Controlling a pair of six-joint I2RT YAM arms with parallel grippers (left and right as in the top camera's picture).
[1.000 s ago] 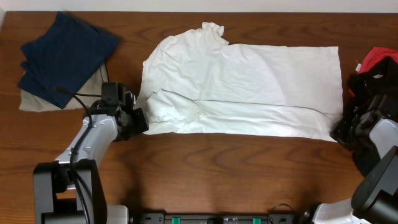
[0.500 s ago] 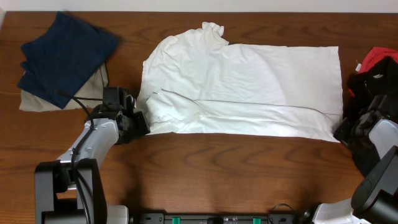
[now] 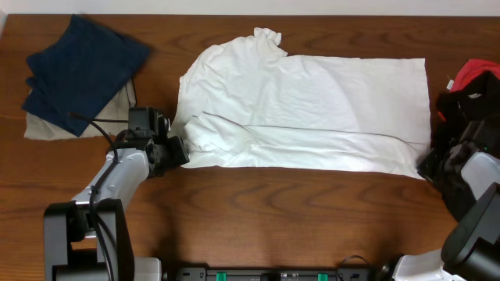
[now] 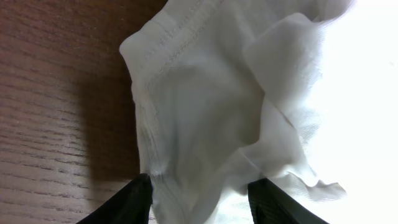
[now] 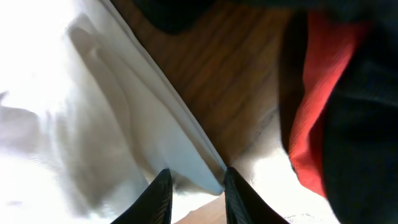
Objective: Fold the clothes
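Along the near hem of the T-shirt (image 3: 312, 109), left claw (image 4: 199, 190) gapes round a corner, right claw (image 5: 194, 183) sits narrow, grip unclear; staging a fold probably.

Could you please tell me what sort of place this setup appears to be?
Probably a robotics lab bench for laundry folding: a left arm and right arm stand at a wooden table, a white T-shirt lies spread out, and folded clothes sit at one corner.
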